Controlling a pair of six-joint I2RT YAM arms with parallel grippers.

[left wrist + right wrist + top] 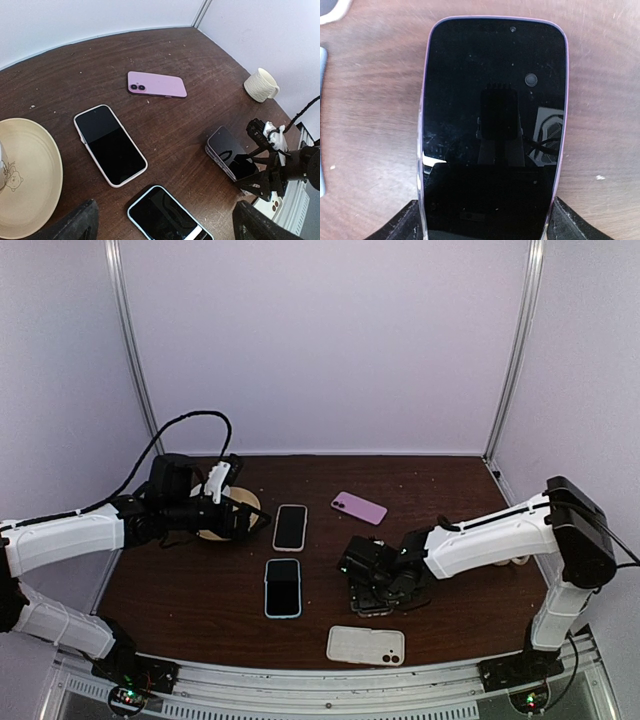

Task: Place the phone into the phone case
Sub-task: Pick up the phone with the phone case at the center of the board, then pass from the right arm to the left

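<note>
A dark-screened phone [492, 115] with a lilac rim lies face up on the brown table, right of centre [372, 590]. My right gripper [485, 220] is shut on the phone, one finger pressed against each long side of its near end; the left wrist view shows the same grip [232, 160]. A cream-white phone case [365, 645] lies flat near the front edge, just in front of that gripper. My left gripper [165, 225] hangs open and empty above the left part of the table [240, 512], far from the held phone.
A phone in a white case [289, 527] and a phone in a light-blue case [283, 587] lie mid-table. A pink phone [358, 507] lies back up further away. A beige plate [30, 180] sits under the left arm, and a cream mug [261, 85] stands at the right.
</note>
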